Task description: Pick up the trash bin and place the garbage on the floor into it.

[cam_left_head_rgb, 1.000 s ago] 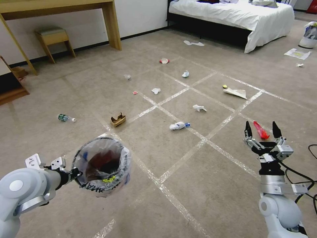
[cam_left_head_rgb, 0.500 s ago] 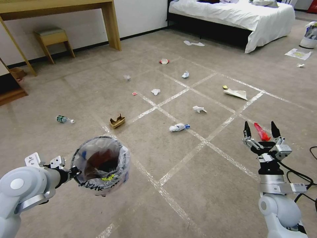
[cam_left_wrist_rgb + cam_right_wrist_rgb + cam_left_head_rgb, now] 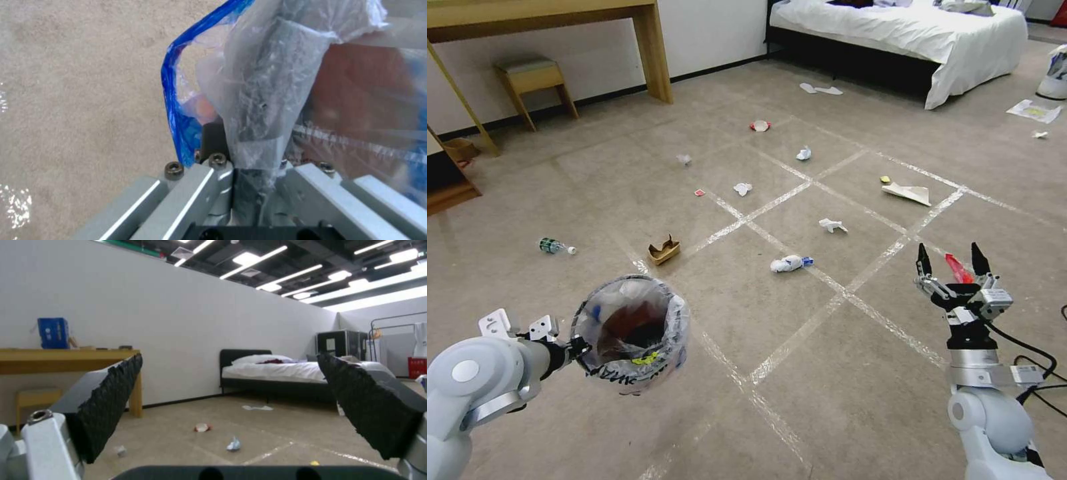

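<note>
The trash bin (image 3: 630, 333), lined with a crinkled clear bag (image 3: 267, 83), hangs above the floor (image 3: 800, 400) at the lower left. My left gripper (image 3: 577, 348) is shut on its rim (image 3: 251, 156). My right gripper (image 3: 948, 252) is open and empty at the lower right, held above the carpet with a red wrapper (image 3: 958, 269) just beyond it. Garbage lies scattered ahead: a small bottle (image 3: 554, 247), a torn cardboard box (image 3: 664, 249), a white-blue wad (image 3: 789, 263), tissues (image 3: 832, 225), a paper sheet (image 3: 906, 193) and a crushed bowl (image 3: 759, 125). The right wrist view looks between its fingers (image 3: 111, 406) at the bowl (image 3: 201, 427).
A bed (image 3: 907, 30) stands at the back right, with a white bin (image 3: 1054, 73) and a paper (image 3: 1034, 110) beside it. A wooden desk (image 3: 547, 13) and stool (image 3: 534, 73) line the back left wall. Black cables (image 3: 1034, 373) trail on the carpet by my right arm.
The whole head view has shifted a little, so the litter and tape lines sit slightly lower. Both arms keep their pose, the left still holding the bin, the right still open.
</note>
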